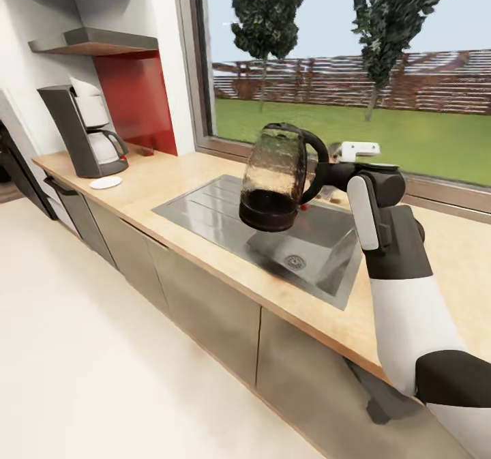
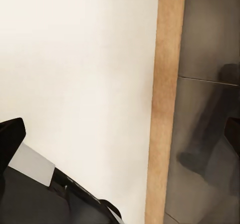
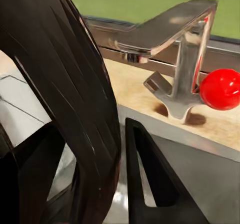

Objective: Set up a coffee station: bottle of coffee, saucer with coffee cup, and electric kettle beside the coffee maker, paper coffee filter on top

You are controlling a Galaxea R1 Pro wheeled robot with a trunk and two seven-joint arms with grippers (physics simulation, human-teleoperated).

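The right arm reached in from the near corner of the head view, its gripper clamped on the handle of the kettle. The kettle hung tilted above the sink, clear of the steel. In the right wrist view one finger lay beside the dark handle, with the tap and its red knob beyond. The coffee maker stood far down the counter under a shelf, with the saucer just beside it. The left wrist view showed floor, the wooden plinth and cabinet fronts; whether the left pincer was open or closed could not be told.
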